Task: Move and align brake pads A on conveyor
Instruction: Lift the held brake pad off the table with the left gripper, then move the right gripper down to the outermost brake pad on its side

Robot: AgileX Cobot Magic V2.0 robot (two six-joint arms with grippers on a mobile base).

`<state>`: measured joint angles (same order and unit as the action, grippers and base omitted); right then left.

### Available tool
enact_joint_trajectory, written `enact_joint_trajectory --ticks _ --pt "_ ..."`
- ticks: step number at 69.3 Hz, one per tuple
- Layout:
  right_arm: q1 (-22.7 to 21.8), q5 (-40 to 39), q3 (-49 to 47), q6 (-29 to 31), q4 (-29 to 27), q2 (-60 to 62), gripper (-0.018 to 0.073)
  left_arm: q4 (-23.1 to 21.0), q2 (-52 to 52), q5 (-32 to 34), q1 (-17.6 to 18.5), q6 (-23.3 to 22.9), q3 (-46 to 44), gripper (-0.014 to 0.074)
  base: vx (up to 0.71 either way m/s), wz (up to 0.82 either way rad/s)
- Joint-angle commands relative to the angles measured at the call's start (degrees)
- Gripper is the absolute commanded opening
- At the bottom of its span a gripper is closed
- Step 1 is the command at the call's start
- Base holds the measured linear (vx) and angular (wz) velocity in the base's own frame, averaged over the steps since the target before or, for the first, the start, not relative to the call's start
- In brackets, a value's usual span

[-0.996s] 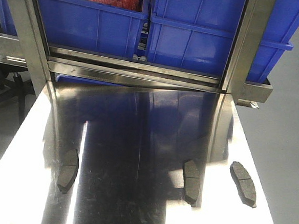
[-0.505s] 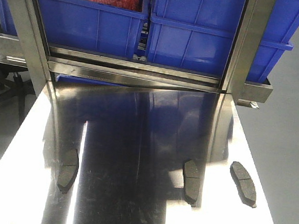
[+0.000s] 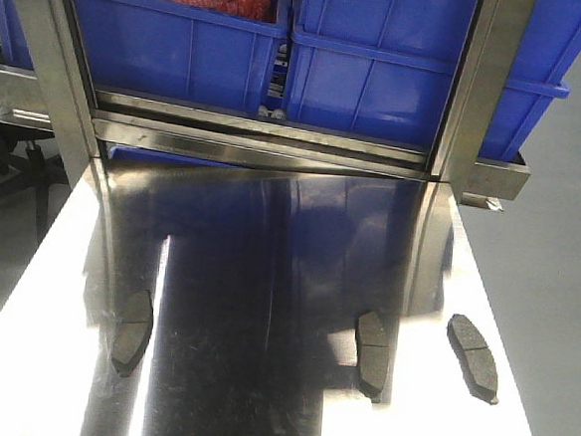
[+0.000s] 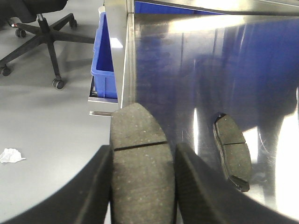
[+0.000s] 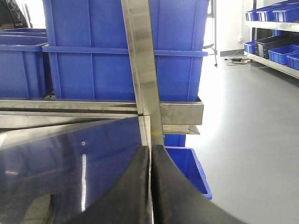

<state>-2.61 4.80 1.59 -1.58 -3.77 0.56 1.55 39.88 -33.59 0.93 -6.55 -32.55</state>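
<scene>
One brake pad (image 4: pixel 140 179) pinched in L pincer (image 4: pixel 143 156) over left edge of steel table (image 4: pixel 163 56); R pincer (image 5: pixel 150 152) pressed together.

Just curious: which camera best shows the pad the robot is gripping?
Left wrist view: the gripped pad sits large between the left gripper fingers, groove visible. Front view shows only loose pads on the table; right wrist view misses it.

- The steel table (image 3: pixel 266 276) was overlooked frontally, toward blue bins (image 3: pixel 381 65).
- Its left brake pad (image 3: pixel 131 332) was seen nearer from the left wrist.
- Those bins were faced from the right wrist.
</scene>
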Motion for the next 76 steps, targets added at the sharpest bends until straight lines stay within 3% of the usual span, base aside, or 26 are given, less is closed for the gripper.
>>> enact_joint_trajectory --ticks 1,10,22,39,53,59,64,76 --pt "-0.26 -4.8 1.12 0.31 0.1 0.89 -0.0003 0.09 -0.27 4.37 0.3 -0.03 -1.73 0.0129 0.0 0.0" --pt "-0.26 -7.21 0.14 0.98 0.37 0.89 -0.0003 0.09 -0.27 4.37 0.3 -0.03 -1.73 0.0129 0.0 0.0" --pt "-0.26 3.19 -10.21 1.58 1.3 -5.03 -0.0003 0.09 -0.21 4.37 0.3 -0.03 -1.73 0.0129 0.0 0.0" --pt "-0.26 19.67 -27.56 1.58 8.06 -23.77 -0.0003 0.09 -0.21 4.37 0.3 -0.03 -1.73 0.0129 0.0 0.0" --pt "-0.26 20.96 -30.77 1.58 8.12 -33.16 0.002 0.09 -0.21 4.37 0.3 -0.03 -1.73 0.0129 0.0 0.0" --pt "-0.26 21.02 -30.77 1.58 8.18 -35.05 0.0088 0.09 -0.21 4.37 0.3 -0.03 -1.73 0.0129 0.0 0.0" --pt "-0.26 21.02 -30.77 1.58 8.18 -36.01 0.0197 0.09 -0.21 4.37 0.3 -0.03 -1.73 0.0129 0.0 0.0" --pt "-0.26 20.38 -30.77 1.58 8.18 -37.26 0.057 0.09 -0.21 4.37 0.3 -0.03 -1.73 0.0129 0.0 0.0"
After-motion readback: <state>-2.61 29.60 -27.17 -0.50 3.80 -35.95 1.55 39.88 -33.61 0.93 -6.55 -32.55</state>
